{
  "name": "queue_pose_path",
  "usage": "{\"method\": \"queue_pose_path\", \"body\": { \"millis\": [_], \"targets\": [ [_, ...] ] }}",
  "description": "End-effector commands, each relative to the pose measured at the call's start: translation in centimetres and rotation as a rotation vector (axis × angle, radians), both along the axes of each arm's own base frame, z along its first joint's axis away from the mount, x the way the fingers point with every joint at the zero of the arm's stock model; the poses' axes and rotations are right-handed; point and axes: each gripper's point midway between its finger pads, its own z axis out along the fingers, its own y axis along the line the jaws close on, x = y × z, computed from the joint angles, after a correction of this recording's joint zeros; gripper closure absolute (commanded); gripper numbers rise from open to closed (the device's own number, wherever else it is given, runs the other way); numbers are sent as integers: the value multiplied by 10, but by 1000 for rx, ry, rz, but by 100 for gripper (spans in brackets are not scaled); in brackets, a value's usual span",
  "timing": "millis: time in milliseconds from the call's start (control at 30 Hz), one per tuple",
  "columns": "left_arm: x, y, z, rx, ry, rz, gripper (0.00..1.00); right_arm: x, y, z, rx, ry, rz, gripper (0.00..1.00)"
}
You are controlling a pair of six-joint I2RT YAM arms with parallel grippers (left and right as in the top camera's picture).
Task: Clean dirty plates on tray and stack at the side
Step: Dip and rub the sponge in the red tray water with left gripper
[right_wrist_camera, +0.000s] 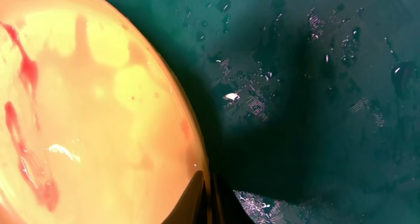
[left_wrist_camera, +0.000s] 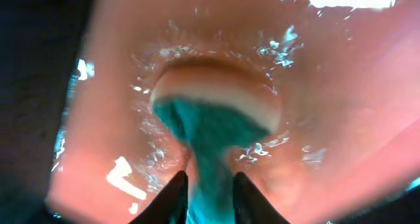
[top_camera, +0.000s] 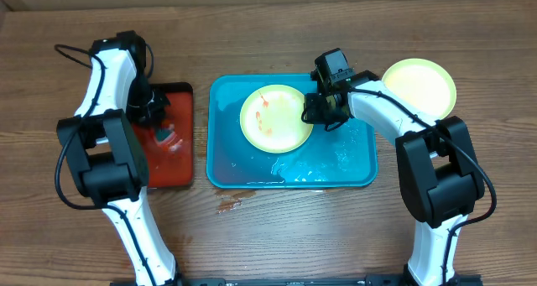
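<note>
A smeared plate [top_camera: 275,118] is noted on the turquoise tray [top_camera: 352,164], toward its back left, with red streaks across its face. The right pincer [right_wrist_camera: 209,199] is closed tight on this plate's right rim. A dark shadow is cast under that edge in the right wrist view, so the rim is judged slightly raised. A clean plate [top_camera: 419,85] is set on the surface [top_camera: 277,34] at the right, close beside the tray. No third plate is seen.

The left pincer [left_wrist_camera: 210,188] is held low over the red tray [top_camera: 176,164], its fingers narrowly apart with a teal sponge [left_wrist_camera: 210,132] between them. Whether the sponge is pinched or loose cannot be told.

Risks, as judged:
- Slip: the plate is held by a thin wet rim only, so it could be dropped or swung if lifted quickly.
- Lost sponge: if the gap is widened further, the sponge would be left on the wet red tray.
- Skipped wipe: sponge and plate are well apart, so the plate could be stacked with its streaks on.
- Spillage: water is pooled in the tray and could be tipped out. A wet patch [top_camera: 228,205] is already noted on the surface in front.
</note>
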Motion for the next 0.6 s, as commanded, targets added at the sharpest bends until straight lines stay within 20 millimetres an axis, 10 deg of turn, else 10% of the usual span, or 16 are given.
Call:
{"method": "queue_pose_path", "body": {
  "millis": [0, 367, 567],
  "targets": [
    [5, 5, 16, -3, -46, -16, 76, -4, 1, -5, -6, 6, 16, 96],
    [-4, 3, 3, -9, -15, -14, 50, -4, 1, -5, -6, 6, 16, 96],
    [-5, -3, 0, -35, -14, -5, 51, -4, 1, -5, -6, 6, 16, 96]
  ]
}}
